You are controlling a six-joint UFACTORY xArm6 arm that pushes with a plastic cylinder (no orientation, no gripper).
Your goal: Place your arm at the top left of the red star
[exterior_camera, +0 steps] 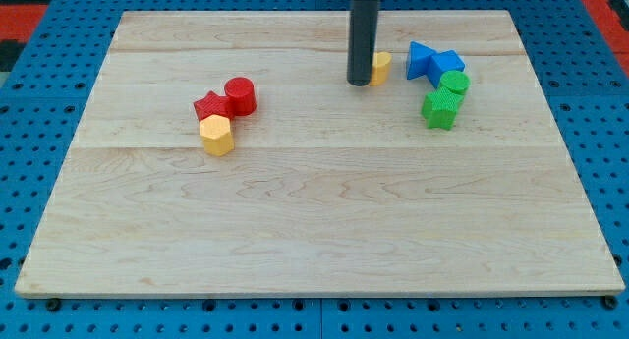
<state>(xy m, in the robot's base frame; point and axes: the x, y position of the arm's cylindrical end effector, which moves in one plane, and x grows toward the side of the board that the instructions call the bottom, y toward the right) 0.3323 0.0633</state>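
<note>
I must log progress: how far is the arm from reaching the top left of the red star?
Nothing looks done yet. My tip rests at the view's top centre, touching a partly hidden yellow block. The red star sits far to the view's left, beside the red cylinder. The whole move to its top-left remains.

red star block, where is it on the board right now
The red star block lies in the view's left half of the wooden board, touching the red cylinder on its right and the yellow hexagonal block just below it.

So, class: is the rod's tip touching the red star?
No: my tip stands by a yellow block near the view's top, far right of the red star.
</note>
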